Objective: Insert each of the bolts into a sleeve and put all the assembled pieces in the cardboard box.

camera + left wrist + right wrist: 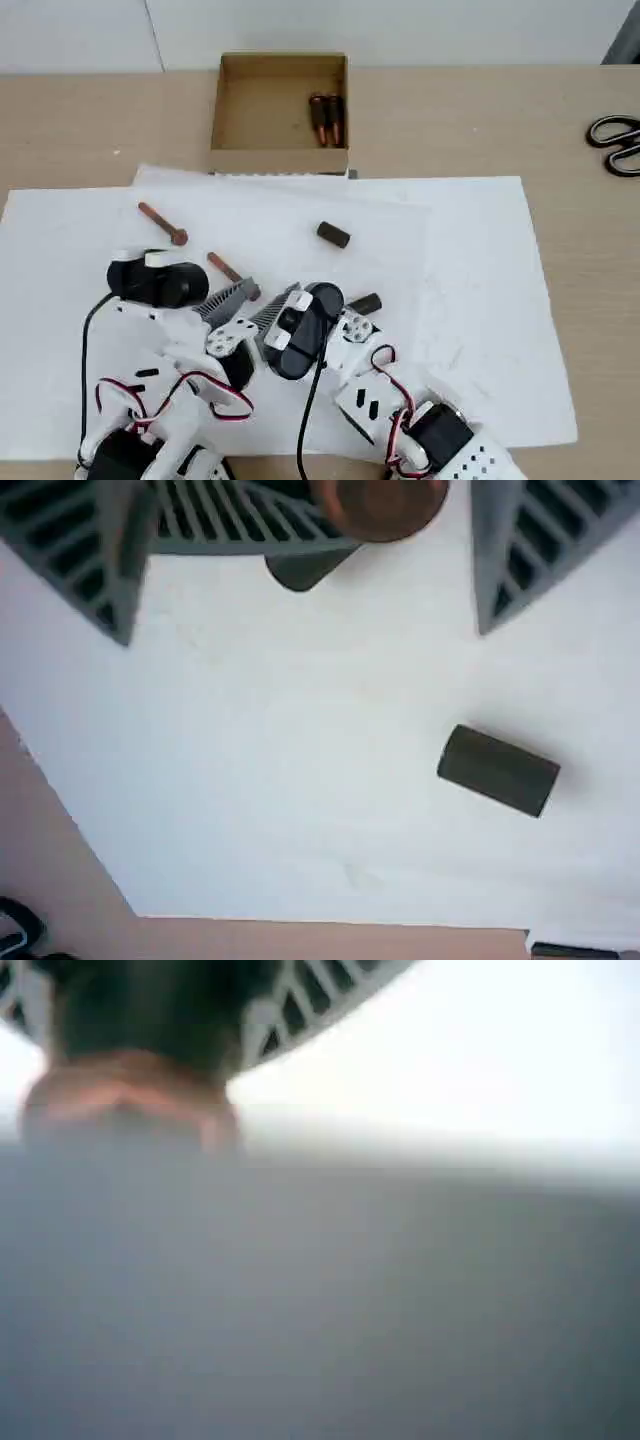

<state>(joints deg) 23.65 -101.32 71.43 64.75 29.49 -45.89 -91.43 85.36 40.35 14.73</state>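
On the worktop [480, 110], a loose bolt [162, 222] lay leftmost. Next, the left hand [245, 292] stood open around the head of a second bolt [230, 272], not gripping. The right hand [282, 302] gave no readable grip. A sleeve [333, 234] lay farther right. Release seemed done; backing the left hand off should follow.
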